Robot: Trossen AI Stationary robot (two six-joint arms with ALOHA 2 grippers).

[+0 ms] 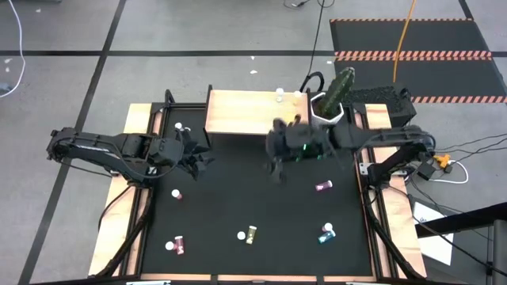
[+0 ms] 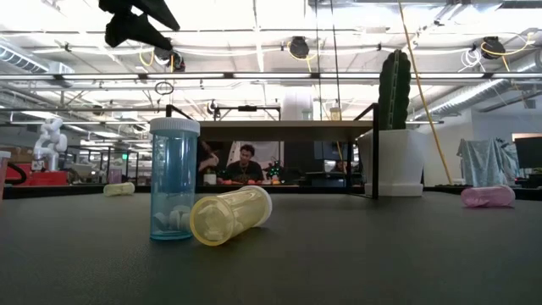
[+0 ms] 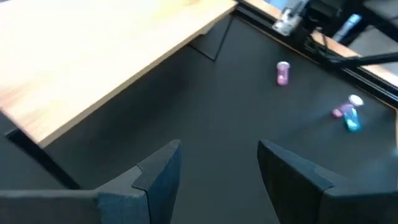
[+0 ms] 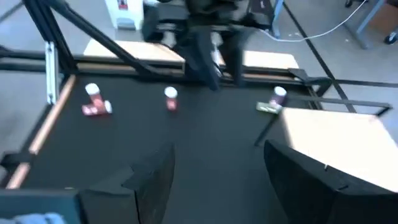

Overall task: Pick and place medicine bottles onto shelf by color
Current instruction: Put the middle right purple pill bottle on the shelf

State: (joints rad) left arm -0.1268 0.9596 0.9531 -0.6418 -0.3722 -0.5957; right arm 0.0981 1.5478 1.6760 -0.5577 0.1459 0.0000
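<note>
The light-wood shelf [image 1: 245, 111] stands at the far middle of the black mat, with two small white-capped bottles [image 1: 288, 96] near its right end. Loose bottles lie on the mat: pink ones [image 1: 176, 194] [image 1: 323, 187] [image 1: 177, 246], a yellow one [image 1: 250, 234] and a teal one [image 1: 326, 233]. In the low view the teal bottle [image 2: 174, 178] stands upright with the yellow bottle [image 2: 230, 214] lying on its side next to it. My left gripper [image 1: 200, 162] [image 3: 217, 168] is open and empty above the mat, left of the shelf. My right gripper [image 1: 277, 168] [image 4: 217, 168] is open and empty, just near of the shelf's front edge.
A white pot with a green cactus [image 1: 333, 104] stands just right of the shelf. Another white-capped bottle [image 1: 179, 127] sits at the far left of the mat. Wooden table borders [image 1: 142, 119] frame the mat. A person [image 2: 244, 163] sits in the room beyond.
</note>
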